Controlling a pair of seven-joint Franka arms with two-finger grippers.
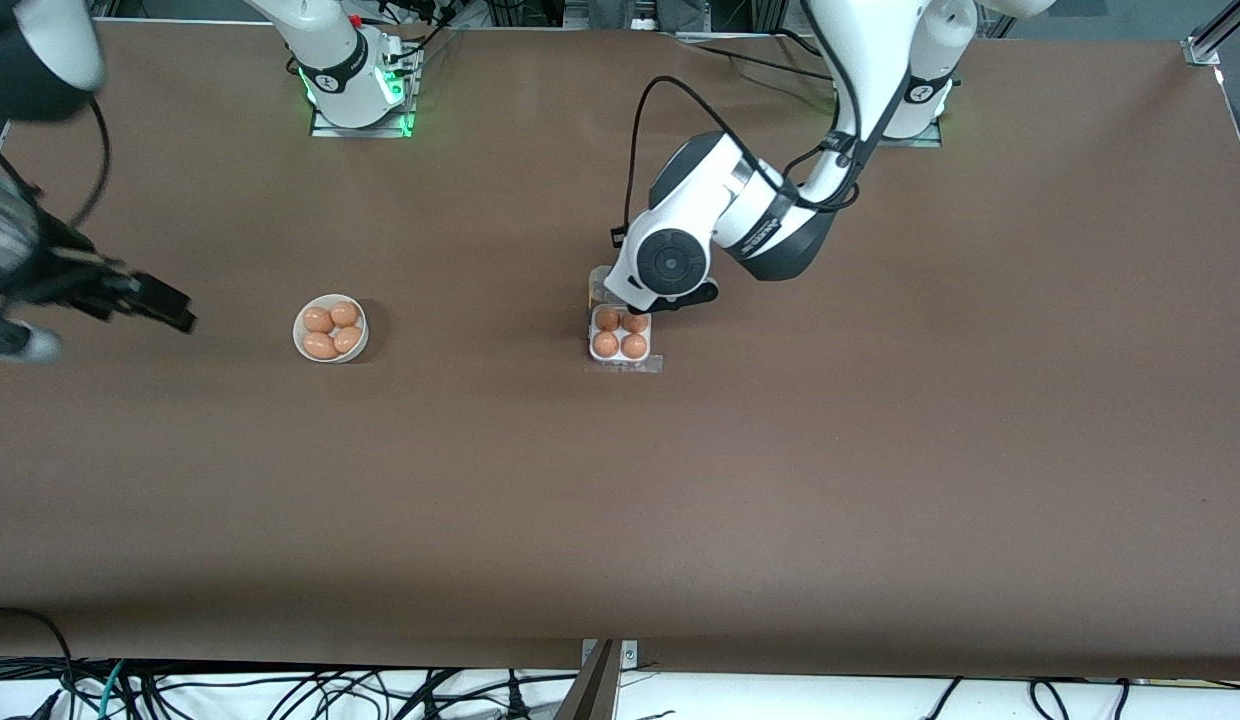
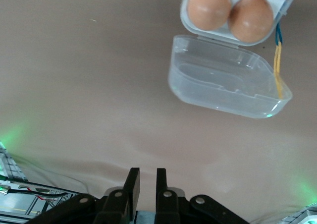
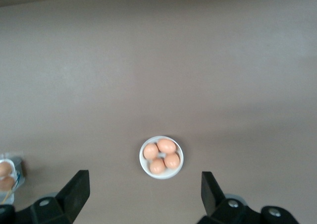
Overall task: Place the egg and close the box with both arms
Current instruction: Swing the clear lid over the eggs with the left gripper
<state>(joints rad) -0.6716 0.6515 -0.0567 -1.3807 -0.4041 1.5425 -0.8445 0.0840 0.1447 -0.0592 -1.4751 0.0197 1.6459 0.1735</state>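
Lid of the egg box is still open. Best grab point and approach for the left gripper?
Probably the lid's free edge, the long rim farthest from the hinge. The lid lies flat, hollow side up, hinged to the box along one side, so that rim swings widest. Come from above with the left gripper, now nearly shut, one finger inside the hollow. All four cells hold eggs. The right gripper waits open, high above the bowl.

Both arms [image 1: 770,215] are glossy white with black joint bands. Black cables [image 1: 648,120] loop along them, the bases [image 1: 360,95] glow green, and each hand [image 2: 146,184] is black with visible screws.
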